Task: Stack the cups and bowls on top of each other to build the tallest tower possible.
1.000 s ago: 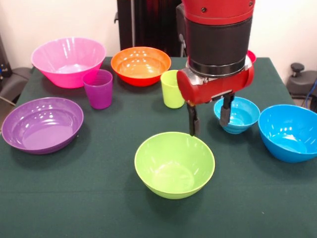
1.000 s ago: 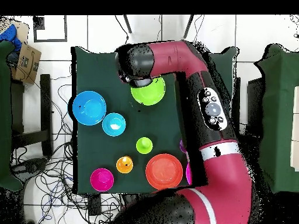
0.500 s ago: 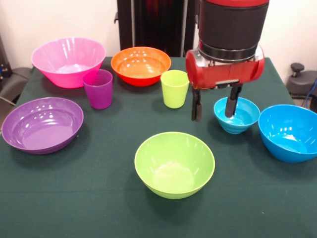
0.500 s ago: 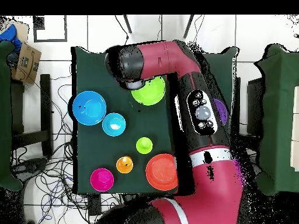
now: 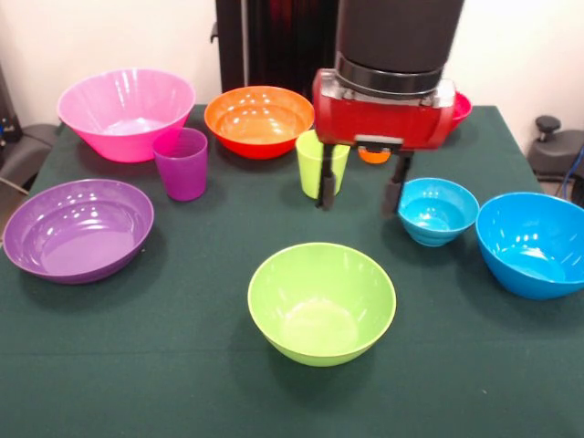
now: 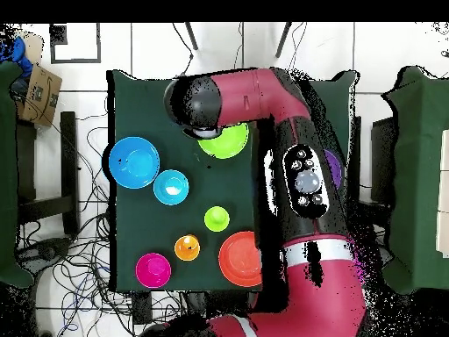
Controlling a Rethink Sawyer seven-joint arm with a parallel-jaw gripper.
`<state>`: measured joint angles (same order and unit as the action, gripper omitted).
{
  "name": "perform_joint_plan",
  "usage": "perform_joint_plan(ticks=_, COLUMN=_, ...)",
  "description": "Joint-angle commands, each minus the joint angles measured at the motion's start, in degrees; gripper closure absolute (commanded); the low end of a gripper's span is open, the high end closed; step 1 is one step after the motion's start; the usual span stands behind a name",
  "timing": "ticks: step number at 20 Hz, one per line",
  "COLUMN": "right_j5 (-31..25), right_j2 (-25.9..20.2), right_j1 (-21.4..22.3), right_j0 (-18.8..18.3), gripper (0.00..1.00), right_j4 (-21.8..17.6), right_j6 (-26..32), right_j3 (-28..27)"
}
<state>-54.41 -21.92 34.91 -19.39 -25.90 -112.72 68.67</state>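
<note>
Green cloth covers the counter [image 5: 164, 365], and no writing or label can be read anywhere on it. Nearest the front camera, at 6 o'clock on the cloth, sits the lime green bowl [image 5: 321, 303], empty and upright. At 9 o'clock lies the shallow purple bowl [image 5: 78, 228]; at 3 o'clock the big blue bowl [image 5: 534, 243] is cut off by the picture's edge, with the small light blue bowl [image 5: 437, 210] just beside it. Above mid-counter hangs the gripper [image 5: 359, 193], its fingers [image 5: 326, 187] spread apart and holding nothing. One finger crosses in front of the lime green cup [image 5: 315, 164], hiding part of it. The purple cup [image 5: 181, 163] stands toward 10 o'clock. Behind the gripper only a sliver of the orange cup [image 5: 372, 155] shows, and the small red bowl [image 5: 459, 106] peeks out at 1 o'clock. Farthest back sit the orange bowl [image 5: 259, 119] at 12 o'clock and the big pink bowl [image 5: 126, 113] at 11 o'clock. From overhead, the arm [image 6: 302, 175] covers most of the purple and pink ware.
</note>
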Motion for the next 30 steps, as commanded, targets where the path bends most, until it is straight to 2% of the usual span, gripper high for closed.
perform_joint_plan(ticks=1, right_j5=4.43, right_j2=6.15, right_j1=-0.53, right_j0=1.24, gripper=0.00, right_j4=-0.09, right_j6=-11.80, right_j3=7.09)
perform_joint_plan(ticks=7, right_j5=5.61, right_j2=6.53, right_j1=-1.11, right_j0=1.44, gripper=0.00, right_j4=0.67, right_j6=-11.04, right_j3=7.52)
perform_joint_plan(ticks=15, right_j5=5.55, right_j2=5.11, right_j1=-2.34, right_j0=1.47, gripper=0.00, right_j4=1.59, right_j6=-6.36, right_j3=7.43)
perform_joint_plan(ticks=24, right_j5=7.92, right_j2=5.16, right_j1=-3.45, right_j0=2.38, gripper=0.00, right_j4=2.58, right_j6=-7.57, right_j3=8.37)
perform_joint_plan(ticks=30, right_j5=8.69, right_j2=4.09, right_j1=-5.90, right_j0=2.08, gripper=0.00, right_j4=2.45, right_j6=-4.72, right_j3=6.62)
